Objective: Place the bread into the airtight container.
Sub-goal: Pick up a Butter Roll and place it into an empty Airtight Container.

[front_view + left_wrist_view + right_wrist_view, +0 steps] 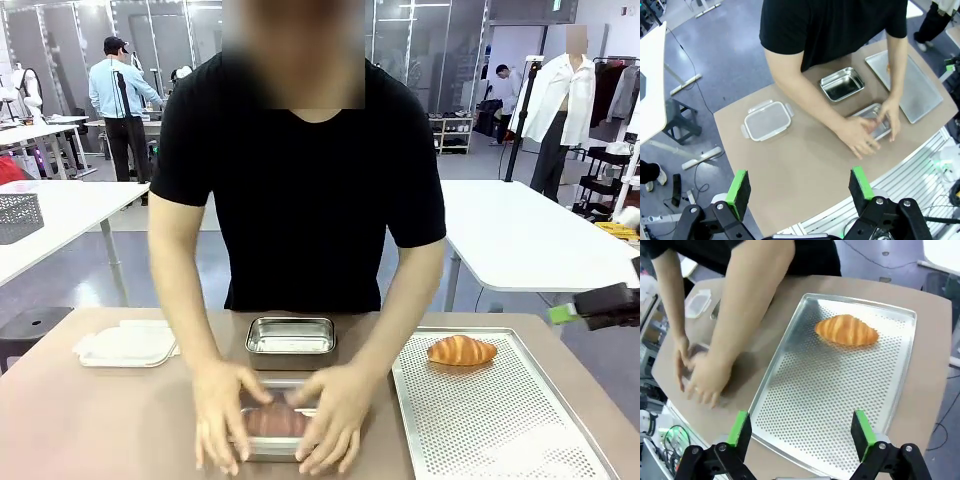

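A golden croissant-shaped bread (461, 350) (846, 330) lies at the far end of the perforated metal tray (500, 420) (830, 405). The person's two hands (275, 425) press on a steel airtight container (277, 418) (874, 116) at the table's near middle; a brownish bread shows through its clear lid. An empty steel container (290, 336) (841, 83) sits just behind it. My right gripper (580, 308) (800, 427) hangs open above the tray's near end, well short of the bread. My left gripper (799, 185) is open high above the table's near edge, holding nothing.
A white plastic lid (125, 343) (767, 120) (697, 302) lies on the brown table (60, 420) at the left. The person's forearms (747, 305) reach across the table's middle. White tables and other people stand farther back.
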`<state>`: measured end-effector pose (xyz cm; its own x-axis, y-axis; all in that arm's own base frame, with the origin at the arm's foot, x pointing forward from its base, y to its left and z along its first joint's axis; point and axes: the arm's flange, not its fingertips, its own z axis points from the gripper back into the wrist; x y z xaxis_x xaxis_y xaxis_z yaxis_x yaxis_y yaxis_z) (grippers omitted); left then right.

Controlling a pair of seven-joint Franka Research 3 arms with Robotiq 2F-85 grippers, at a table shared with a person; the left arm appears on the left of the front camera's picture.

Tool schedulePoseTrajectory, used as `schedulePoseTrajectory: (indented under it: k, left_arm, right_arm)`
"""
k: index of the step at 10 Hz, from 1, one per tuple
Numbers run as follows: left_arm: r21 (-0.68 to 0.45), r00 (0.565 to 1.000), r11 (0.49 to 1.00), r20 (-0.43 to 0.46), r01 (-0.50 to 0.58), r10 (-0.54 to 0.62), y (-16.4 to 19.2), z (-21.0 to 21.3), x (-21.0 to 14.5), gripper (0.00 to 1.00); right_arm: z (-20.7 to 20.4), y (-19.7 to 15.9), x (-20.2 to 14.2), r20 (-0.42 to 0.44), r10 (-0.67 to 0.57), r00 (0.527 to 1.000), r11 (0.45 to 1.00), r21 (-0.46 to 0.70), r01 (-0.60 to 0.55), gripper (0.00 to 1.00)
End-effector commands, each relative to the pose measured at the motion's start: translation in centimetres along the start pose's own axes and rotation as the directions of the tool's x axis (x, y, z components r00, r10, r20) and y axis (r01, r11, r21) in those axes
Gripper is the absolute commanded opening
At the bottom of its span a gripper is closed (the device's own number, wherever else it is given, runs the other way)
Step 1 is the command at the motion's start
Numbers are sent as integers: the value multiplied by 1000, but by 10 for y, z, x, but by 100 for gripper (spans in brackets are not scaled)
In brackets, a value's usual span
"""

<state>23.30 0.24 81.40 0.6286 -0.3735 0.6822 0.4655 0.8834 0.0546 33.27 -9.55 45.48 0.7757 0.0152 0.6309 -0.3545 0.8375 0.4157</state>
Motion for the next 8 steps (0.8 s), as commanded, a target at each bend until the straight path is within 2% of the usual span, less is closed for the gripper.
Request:
schedulePoseTrajectory:
  k: [1,4,8]
  left_arm:
    - [-3,1000,1000,1,11,-11,0,1,0,100]
    - [-3,1000,1000,1,11,-11,0,1,0,100]
    - [-3,1000,1000,1,11,-11,0,1,0,100]
  right_arm:
    - [30,-45,-12,32,18,999,999,48,-19,100]
    - [70,-99,-39,130,-73,989,993,106,60,100]
    - [81,-116,-53,153,-122,981,985,137,102,100]
